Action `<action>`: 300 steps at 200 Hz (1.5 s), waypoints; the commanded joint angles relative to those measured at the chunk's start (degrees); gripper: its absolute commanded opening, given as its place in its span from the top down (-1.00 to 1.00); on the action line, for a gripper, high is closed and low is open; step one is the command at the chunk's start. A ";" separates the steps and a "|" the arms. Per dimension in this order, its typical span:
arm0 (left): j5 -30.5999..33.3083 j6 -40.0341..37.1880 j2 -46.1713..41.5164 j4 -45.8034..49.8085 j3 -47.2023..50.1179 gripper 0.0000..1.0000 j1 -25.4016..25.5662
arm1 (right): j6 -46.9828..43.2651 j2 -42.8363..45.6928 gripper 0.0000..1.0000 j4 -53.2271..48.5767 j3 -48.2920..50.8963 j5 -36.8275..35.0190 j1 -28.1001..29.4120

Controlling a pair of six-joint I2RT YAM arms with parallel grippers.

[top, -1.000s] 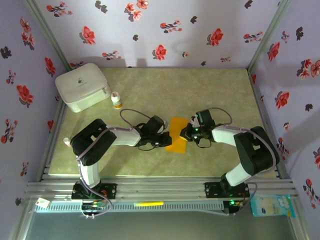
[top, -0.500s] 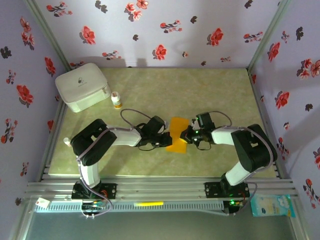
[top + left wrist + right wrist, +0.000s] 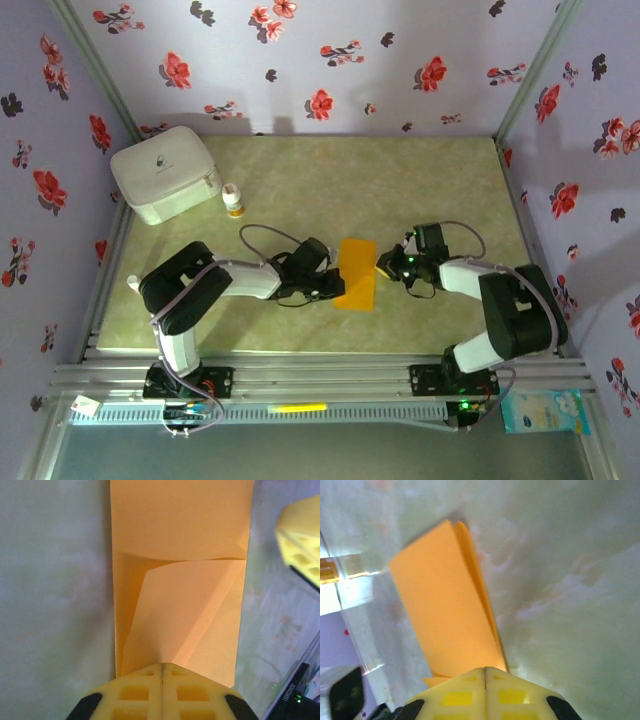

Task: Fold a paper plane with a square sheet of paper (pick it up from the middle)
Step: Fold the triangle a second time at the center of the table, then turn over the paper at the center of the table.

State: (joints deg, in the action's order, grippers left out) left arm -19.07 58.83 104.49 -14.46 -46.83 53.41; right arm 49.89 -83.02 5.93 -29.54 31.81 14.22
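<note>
Evidently the square sheet of paper (image 3: 357,273) was lying as a folded oblong on the middle of the table (image 3: 300,180), between the two arms. The left gripper (image 3: 328,286) was closed at the sheet's left edge. A loose flap was seen lifted up into its shut fingertips, so the flap was judged to be pinched. The right gripper (image 3: 386,264) was closed too, holding nothing, with its tips at the sheet's right edge. For a clean crease, it was judged that the flap should be carried across low and laid edge to edge, with the lower layers pinned flat from the right. A hasty pull would likely drag the whole sheet.
</note>
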 commanded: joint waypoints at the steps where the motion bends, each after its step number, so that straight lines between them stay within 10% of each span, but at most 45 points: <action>1: 2.65 8.06 -1.08 -0.15 3.01 1.00 1.87 | -1.69 4.66 0.80 -5.85 0.19 -1.18 -0.08; 59: 12.10 1.34 -10.70 11.13 -2.25 0.86 3.61 | -3.44 12.97 0.48 -21.61 -0.23 -4.79 4.42; 95: 1.93 -7.80 -6.56 14.28 -7.34 0.84 -0.62 | -0.27 17.28 0.34 -28.14 -0.30 -9.69 10.06; 300: -1.81 -15.33 4.23 20.00 -11.27 0.98 -2.96 | 14.71 12.52 0.32 -15.99 4.10 -8.27 17.86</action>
State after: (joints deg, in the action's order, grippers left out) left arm -20.23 43.11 107.90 5.23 -59.29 50.72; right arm 63.70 -68.62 -12.40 -24.16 23.31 31.42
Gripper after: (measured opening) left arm 0.047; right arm 0.343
